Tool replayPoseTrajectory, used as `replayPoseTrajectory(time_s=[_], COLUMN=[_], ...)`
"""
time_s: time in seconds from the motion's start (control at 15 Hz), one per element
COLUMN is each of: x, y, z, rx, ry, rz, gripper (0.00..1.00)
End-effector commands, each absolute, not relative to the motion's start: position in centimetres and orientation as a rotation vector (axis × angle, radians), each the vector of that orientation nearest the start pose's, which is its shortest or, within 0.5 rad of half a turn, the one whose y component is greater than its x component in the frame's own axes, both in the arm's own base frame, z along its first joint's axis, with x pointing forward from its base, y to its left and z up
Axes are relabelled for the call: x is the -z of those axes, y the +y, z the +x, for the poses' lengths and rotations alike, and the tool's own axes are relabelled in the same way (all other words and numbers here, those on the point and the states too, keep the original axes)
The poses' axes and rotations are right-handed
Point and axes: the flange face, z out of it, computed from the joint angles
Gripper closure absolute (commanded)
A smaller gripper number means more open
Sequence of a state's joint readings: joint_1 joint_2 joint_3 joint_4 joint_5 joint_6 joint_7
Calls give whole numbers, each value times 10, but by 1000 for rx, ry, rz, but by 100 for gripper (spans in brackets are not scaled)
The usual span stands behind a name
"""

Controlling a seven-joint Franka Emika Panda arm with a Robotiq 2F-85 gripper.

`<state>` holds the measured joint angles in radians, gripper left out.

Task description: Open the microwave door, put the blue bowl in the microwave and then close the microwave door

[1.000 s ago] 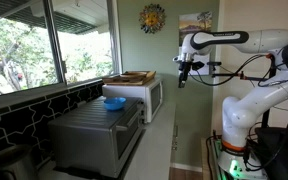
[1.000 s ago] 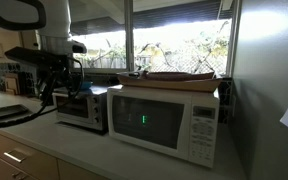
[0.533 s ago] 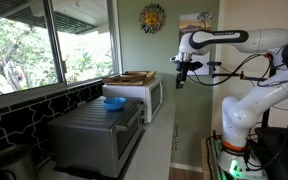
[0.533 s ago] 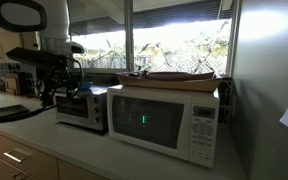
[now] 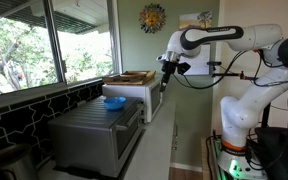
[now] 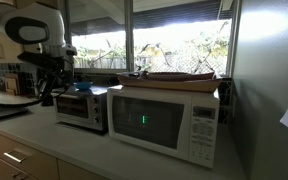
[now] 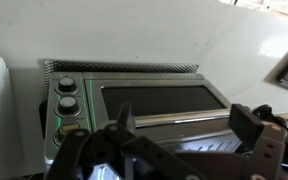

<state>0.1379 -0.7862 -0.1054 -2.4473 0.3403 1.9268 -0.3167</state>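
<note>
The grey brushed-metal toaster oven (image 5: pixel 94 135) stands on the counter, and its door (image 7: pixel 159 100), with a dark window, is shut. It also shows in an exterior view (image 6: pixel 82 108). The blue bowl (image 5: pixel 114 102) sits on top of it. My gripper (image 5: pixel 165 86) hangs in the air in front of the appliances, apart from them. In the wrist view its two fingers are spread wide and empty (image 7: pixel 184 125), framing the door's handle bar (image 7: pixel 174 117) from a distance. The bowl is out of the wrist view.
A white microwave (image 5: pixel 144 96) bearing a wooden tray (image 5: pixel 130 76) stands next to the grey toaster oven; it also shows in an exterior view (image 6: pixel 164 118). Windows (image 5: pixel 44 45) run behind the counter. Three knobs (image 7: pixel 66 101) sit beside the grey door.
My arm has swung sideways toward the appliances. The gripper now hangs in front of the grey toaster oven. Bowl and doors have not moved.
</note>
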Motion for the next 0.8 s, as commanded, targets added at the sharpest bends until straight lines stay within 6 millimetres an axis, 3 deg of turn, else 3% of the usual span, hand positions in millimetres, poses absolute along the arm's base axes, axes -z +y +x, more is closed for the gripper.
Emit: replayPoseTrajectory(time_s=[0.0,0.27,0.4,0.73], x=[-568,-551,-543,-525], y=[55,76,82,81], z=[362,379,383,399], rx=[446,397,368,356], ry=[-163,39,48,160], rz=[-2756,-2789,-2754,-2715], gripper=[0,0,0,0])
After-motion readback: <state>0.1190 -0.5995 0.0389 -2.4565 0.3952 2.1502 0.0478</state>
